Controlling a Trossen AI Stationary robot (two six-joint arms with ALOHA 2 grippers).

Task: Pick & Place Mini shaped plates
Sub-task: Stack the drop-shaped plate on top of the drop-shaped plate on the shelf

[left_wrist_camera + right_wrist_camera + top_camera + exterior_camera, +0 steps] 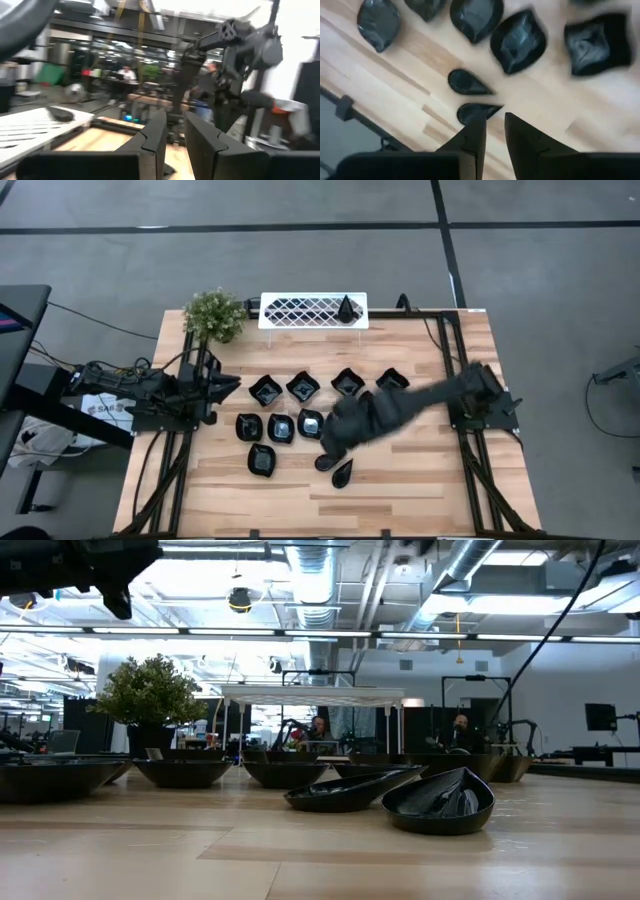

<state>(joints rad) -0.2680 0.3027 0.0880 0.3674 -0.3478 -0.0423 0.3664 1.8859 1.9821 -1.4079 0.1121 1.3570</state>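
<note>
The right gripper (493, 131) hangs over the lower middle of the table (420, 490) in the high view, its arm reaching in from the right edge. In the right wrist view its jaws stand slightly parted with nothing between them. Just ahead of the tips lies a teardrop-shaped plate (477, 112), partly hidden by one jaw; its long axis runs crosswise to the jaws, its pointed end towards the frame's right. A second teardrop plate (468, 83) lies just beyond it, nearly parallel, pointing the same way. Judging from this, the nearer teardrop is the likely pick, and the jaws would have to turn to close across its narrow width.

The left gripper (226, 388) waits at the left side of the table, well apart from both teardrops, so the right arm is much the nearer. In the left wrist view its jaws are a little apart and hold nothing.

Counted in the high view: about eleven mini shaped plates on the table. Four sit in an upper row, the leftmost plate (265, 391) nearest the left gripper; three in a middle row; one lower left; two teardrops at lower centre, half under the right arm. One more dark piece (347, 308) stands on the white rack (300, 310) at top centre. The arm may hide others. One green plant (214, 315) stands left of the rack.
</note>
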